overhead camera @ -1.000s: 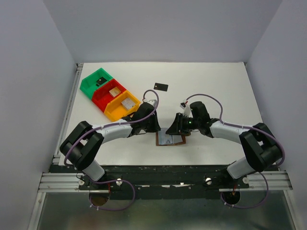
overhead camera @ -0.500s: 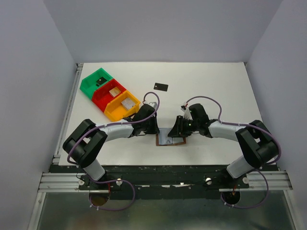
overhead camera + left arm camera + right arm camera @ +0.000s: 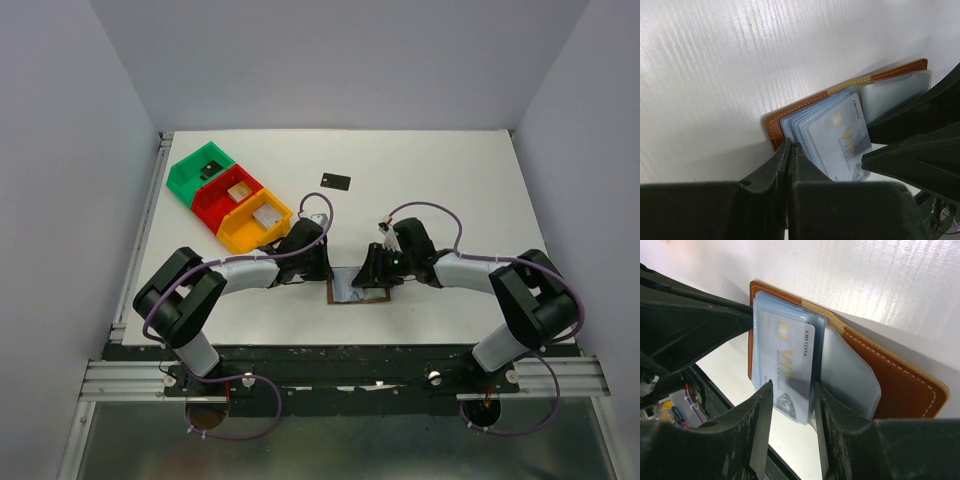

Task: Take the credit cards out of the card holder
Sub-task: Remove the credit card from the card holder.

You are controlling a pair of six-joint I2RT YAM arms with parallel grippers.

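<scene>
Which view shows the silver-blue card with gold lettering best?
The right wrist view: the silver-blue card is central, its face and gold lettering clear. The left wrist view shows it too, slanted and off centre. From the top, only the card holder shows; the card is too small to tell.

The left arm (image 3: 240, 272) and right arm (image 3: 470, 272) are pale grey, black-jointed, trailing purple cables (image 3: 428, 204).

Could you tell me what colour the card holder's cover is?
Card holder: brown, pale stitching; right wrist view.
</scene>
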